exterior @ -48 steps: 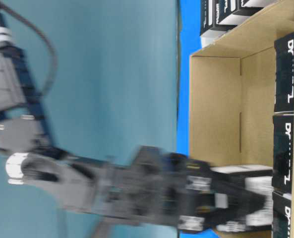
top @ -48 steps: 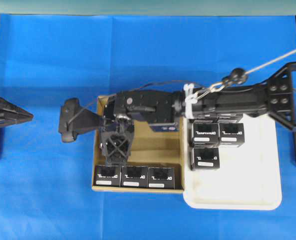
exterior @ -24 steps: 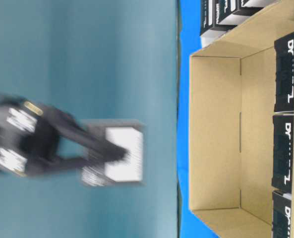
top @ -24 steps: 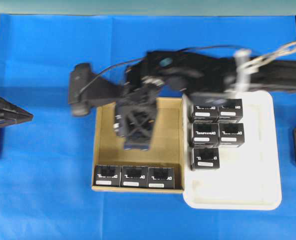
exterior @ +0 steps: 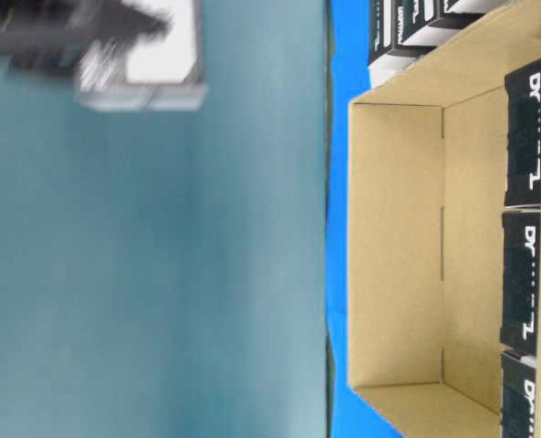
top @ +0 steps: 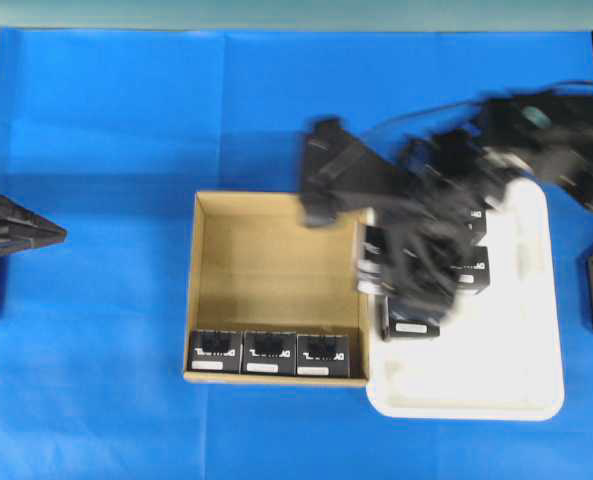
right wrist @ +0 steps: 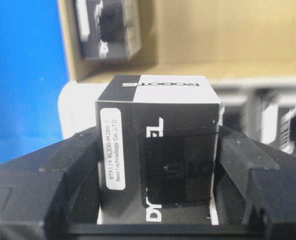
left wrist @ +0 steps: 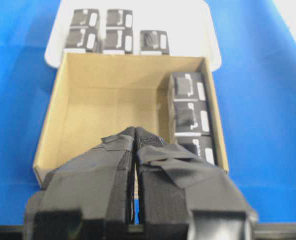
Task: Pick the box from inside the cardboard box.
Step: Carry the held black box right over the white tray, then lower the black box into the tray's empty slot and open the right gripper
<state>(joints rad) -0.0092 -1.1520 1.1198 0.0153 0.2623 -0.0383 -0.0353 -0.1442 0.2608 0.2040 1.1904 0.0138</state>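
Now the left gripper [left wrist: 136, 134] sits parked at the left over bare tabletop [top: 96, 300], fingers clenched on nothing, unchanged. Cardboard box [top: 204, 290]: three black boxes [top: 268, 353] remain along its near wall; its far part, where the right arm reached a second ago, is vacant. Right gripper [top: 416, 265] has lifted clear and swung right, now above the white tray [top: 476, 395], fingers grasping the box [right wrist: 160, 150]. Judgement: pick achieved; deposit in tray likely follows.
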